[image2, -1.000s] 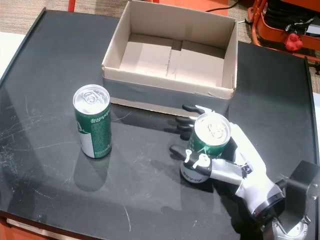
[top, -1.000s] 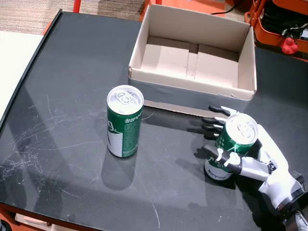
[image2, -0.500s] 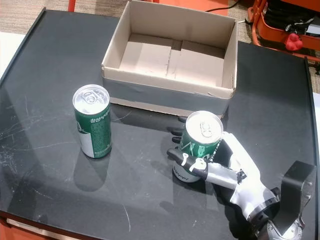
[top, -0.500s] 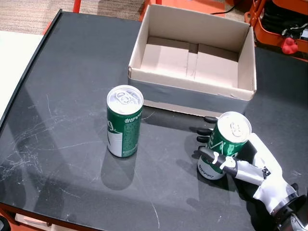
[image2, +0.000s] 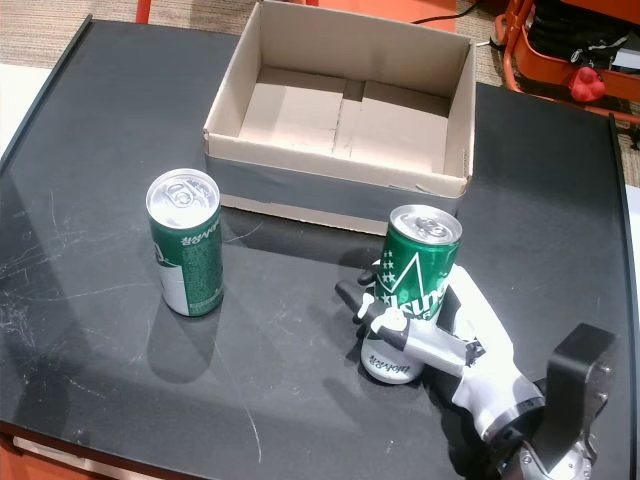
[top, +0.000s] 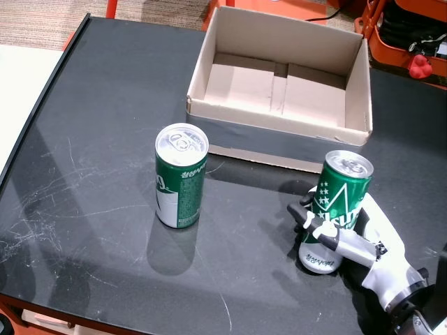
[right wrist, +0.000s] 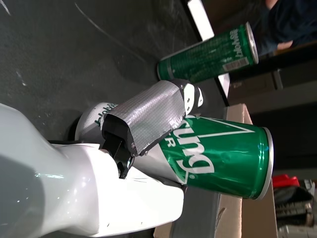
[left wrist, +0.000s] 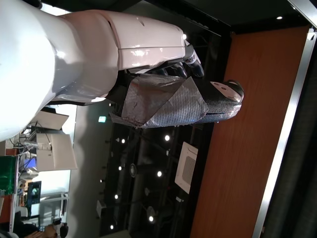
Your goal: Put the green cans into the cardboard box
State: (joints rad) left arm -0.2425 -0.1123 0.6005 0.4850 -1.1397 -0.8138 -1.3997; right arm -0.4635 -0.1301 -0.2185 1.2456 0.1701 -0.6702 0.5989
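My right hand (top: 360, 246) (image2: 452, 345) is shut on a green can (top: 336, 206) (image2: 416, 284), which leans toward the box with its base at or just above the black table. The right wrist view shows the taped thumb (right wrist: 148, 116) across this can (right wrist: 218, 153). A second green can (top: 180, 176) (image2: 185, 243) (right wrist: 208, 52) stands free to the left. The open cardboard box (top: 279, 142) (image2: 330, 190) sits just behind both cans, with nothing inside. My left hand (left wrist: 163, 74) shows only in its wrist view, holding nothing, against a ceiling.
The black table (top: 105, 98) has a raised edge along its left side. Orange equipment (top: 408, 38) with a red knob (top: 420, 66) stands behind the table at the back right. A black wrist mount (image2: 578, 385) sits by the near right corner.
The can in my right hand has swung from leaning slightly away from the box to leaning toward it. The hand drew back slightly toward the near edge. The other can and box stayed put.
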